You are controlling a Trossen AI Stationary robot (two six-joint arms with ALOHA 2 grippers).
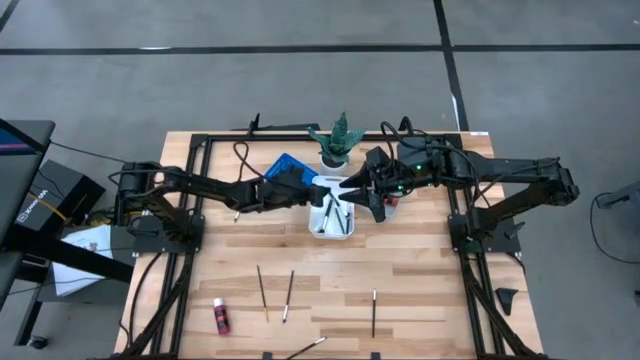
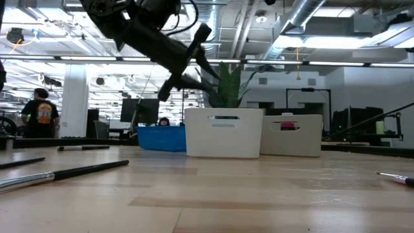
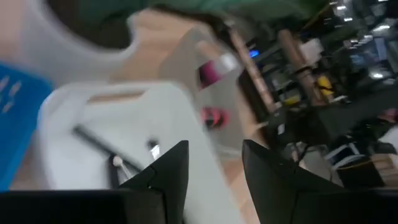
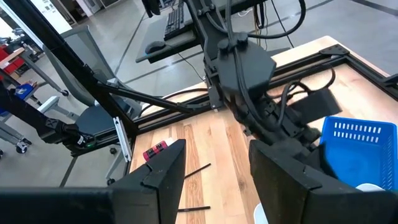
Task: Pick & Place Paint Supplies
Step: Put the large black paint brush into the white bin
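Observation:
Several thin paintbrushes point(image 1: 262, 291) lie loose on the wooden table near its front edge, and a red bottle with a white cap point(image 1: 221, 316) lies beside them. More brushes point(image 3: 99, 143) lie inside the white tray point(image 1: 322, 228) at mid-table. Two pink bottles point(image 3: 213, 70) show blurred beyond that tray. My left gripper point(image 3: 214, 155) hangs open just above the white tray's left rim, tilted slightly down, with nothing between its fingers. My right gripper point(image 4: 216, 155) is open and higher up, over the tray's right side, also holding nothing.
A blue tray point(image 1: 285, 165) stands behind the white one on the left. A grey tray point(image 2: 291, 134) stands to the white one's right, and a small green potted plant point(image 1: 336, 142) stands behind them. A black frame borders the table. People stand in the room beyond.

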